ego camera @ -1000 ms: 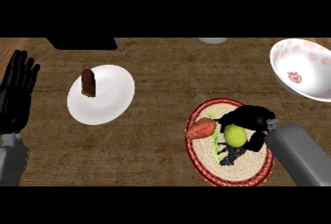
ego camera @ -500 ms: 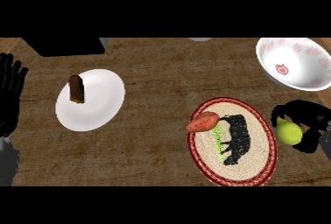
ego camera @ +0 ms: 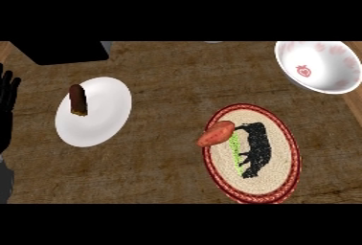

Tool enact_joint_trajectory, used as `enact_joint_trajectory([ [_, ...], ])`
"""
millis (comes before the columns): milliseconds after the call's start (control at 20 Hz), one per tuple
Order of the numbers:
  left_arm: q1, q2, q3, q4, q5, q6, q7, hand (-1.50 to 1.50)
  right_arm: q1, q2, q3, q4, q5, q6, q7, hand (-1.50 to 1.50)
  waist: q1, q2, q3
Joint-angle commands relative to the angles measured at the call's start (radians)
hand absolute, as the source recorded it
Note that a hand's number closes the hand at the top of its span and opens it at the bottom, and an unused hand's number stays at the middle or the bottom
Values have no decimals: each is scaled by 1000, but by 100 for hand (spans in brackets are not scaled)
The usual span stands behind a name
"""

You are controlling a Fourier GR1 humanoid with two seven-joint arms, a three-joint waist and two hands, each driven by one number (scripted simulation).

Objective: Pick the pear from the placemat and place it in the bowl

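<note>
your robot's left hand (ego camera: 7,103) is resting at the left edge of the view, fingers straight and up, holding nothing. the right hand is not showing anywhere, so you cannot tell how its fingers are standing or whether it is carrying anything.

you are not seeing the pear either. it is not lying on the placemat (ego camera: 279,143), and it is not sitting in the bowl (ego camera: 332,79) at the upper right. going by that, the pick is probably done and you are working the carry, with the fruit likely travelling in the unseen hand, though that is a guess.

the next move is calling for that hand to come in over the bowl's open mouth, lower the pear inside the rim, and only then let go.

around the work, a sweet potato (ego camera: 216,134) is lying across the mat's upper left border. a white plate (ego camera: 102,124) is sitting well apart on the left, bearing a brown stick (ego camera: 78,100) of food. a dark block (ego camera: 67,52) is lying at the top left of the counter (ego camera: 163,158). nothing is standing between mat and bowl.
</note>
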State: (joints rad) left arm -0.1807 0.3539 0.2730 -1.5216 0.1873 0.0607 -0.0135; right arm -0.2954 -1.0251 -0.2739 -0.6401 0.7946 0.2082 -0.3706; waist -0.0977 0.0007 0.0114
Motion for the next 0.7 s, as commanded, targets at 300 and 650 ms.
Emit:
enact_joint_trajectory([
  [300,-48,-14,-32,25,3,-28,-9,0,53,-219,-294,279,-180,-121,-363,150,77,4,-5],
  [650,-28,-37,-78,-5,-27,-30,-2,0,-47,-316,-368,336,-268,44,-487,150,109,3,-8],
])
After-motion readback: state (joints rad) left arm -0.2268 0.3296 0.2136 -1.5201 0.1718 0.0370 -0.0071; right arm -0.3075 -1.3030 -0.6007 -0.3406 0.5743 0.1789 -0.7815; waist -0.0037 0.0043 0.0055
